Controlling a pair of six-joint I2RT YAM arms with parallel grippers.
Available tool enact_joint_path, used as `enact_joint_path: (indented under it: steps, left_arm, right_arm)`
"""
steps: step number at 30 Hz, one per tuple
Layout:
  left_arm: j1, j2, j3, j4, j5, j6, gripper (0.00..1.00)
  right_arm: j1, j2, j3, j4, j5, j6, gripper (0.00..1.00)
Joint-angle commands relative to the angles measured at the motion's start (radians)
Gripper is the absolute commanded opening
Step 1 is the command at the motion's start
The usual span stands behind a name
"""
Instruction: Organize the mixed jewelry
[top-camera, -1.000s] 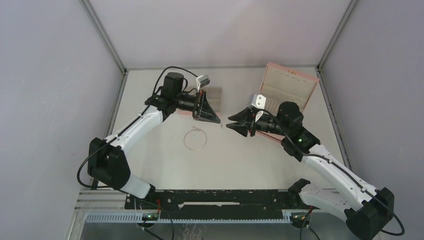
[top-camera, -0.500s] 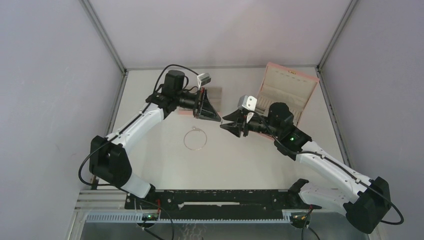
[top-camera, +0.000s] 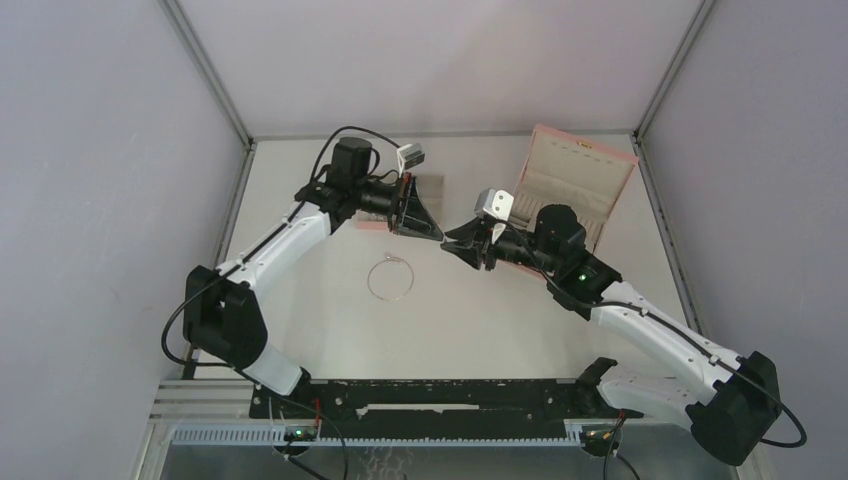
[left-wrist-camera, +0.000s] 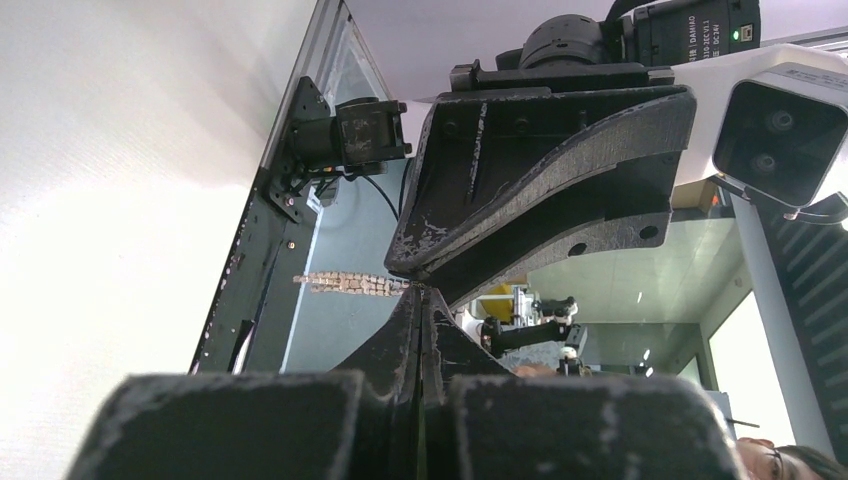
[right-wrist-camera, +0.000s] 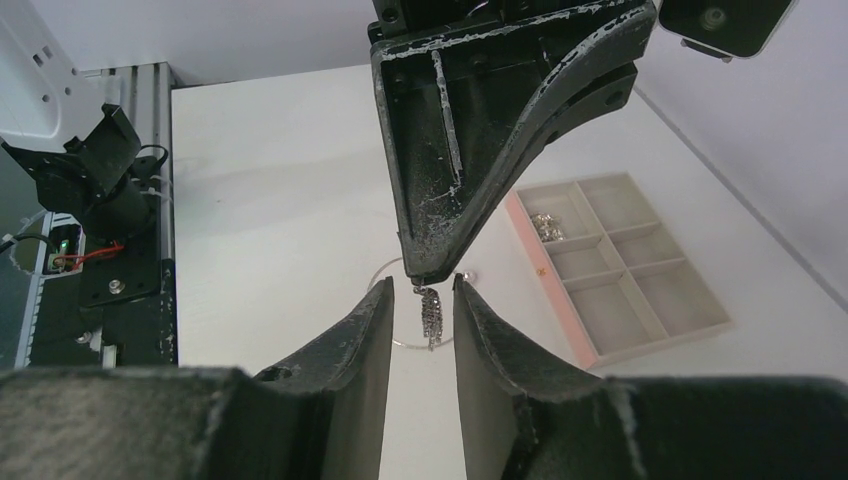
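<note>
Here, above the bench (top-camera: 480, 320), left of the open pink box (top-camera: 575, 180), the left end effector (top-camera: 438, 237) and right end effector (top-camera: 450, 244) sit tip to tip, the wire hoop (top-camera: 390, 278) lying just nearer. The left is clamped on a short silver chain (right-wrist-camera: 432, 315), hanging between the right's parted fingers (right-wrist-camera: 345, 350).

Jaws parted, the right end effector (right-wrist-camera: 422, 292) straddles a short silver chain (right-wrist-camera: 431, 312) that hangs from the pinched-together tips of the left end effector (right-wrist-camera: 428, 272). Farther back on the tabletop (right-wrist-camera: 270, 180) lies a pink compartment tray (right-wrist-camera: 672, 292).
</note>
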Motion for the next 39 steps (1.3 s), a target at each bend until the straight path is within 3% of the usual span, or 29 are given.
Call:
enact_joint_path:
  steps: [1, 18, 24, 31, 39]
  left_arm:
    - [0.005, 0.002, 0.039, 0.01, 0.041, 0.014, 0.0]
    - [0.009, -0.002, 0.045, 0.01, 0.048, 0.016, 0.0]
    - [0.01, -0.003, 0.043, 0.01, 0.05, 0.029, 0.01]
    - [0.018, -0.017, 0.047, 0.011, 0.042, 0.045, 0.48]
    - [0.052, -0.033, 0.034, 0.01, 0.021, 0.046, 0.67]
  right_arm:
    - [0.007, -0.002, 0.014, 0.058, 0.003, -0.008, 0.34]
    - [0.008, 0.011, 0.014, 0.06, 0.003, 0.012, 0.0]
    - [0.008, 0.007, 0.014, 0.052, 0.003, 0.017, 0.0]
    - [0.007, -0.003, 0.014, 0.0, 0.026, -0.014, 0.0]
    - [-0.02, -0.027, 0.013, -0.07, 0.037, -0.045, 0.0]
